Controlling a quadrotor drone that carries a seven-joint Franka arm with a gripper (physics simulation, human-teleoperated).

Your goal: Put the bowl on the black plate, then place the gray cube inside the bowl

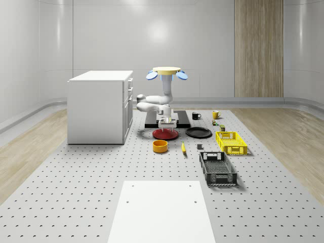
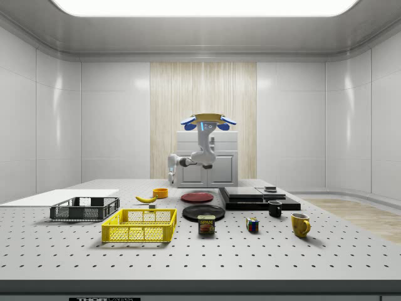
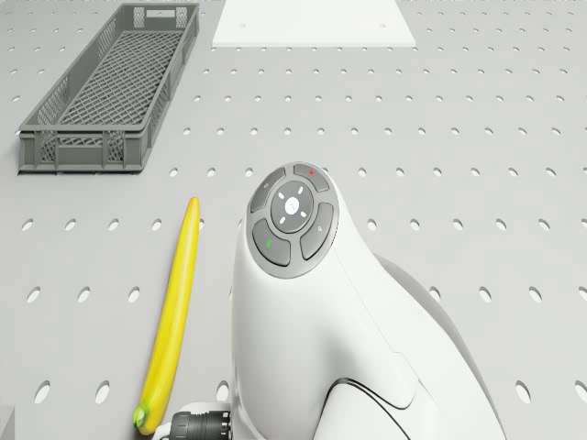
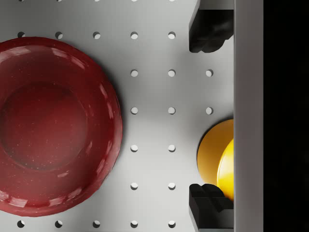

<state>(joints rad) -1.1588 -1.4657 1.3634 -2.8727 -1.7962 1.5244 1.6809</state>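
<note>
Left to right, whole-scene view:
- Cabinet: far left of desk.
- Bowl: orange, on desk, near side of red plate; not yet on black plate, just right of red one.
- Drone: hovers above red plate; hand low between it and bowl, fingers spread, empty.
- Gray cube: cannot pick out.

Risk, judged: hand sits between red plate and bowl, not centred over bowl. Off-centre rim grasp could tip bowl.
</note>
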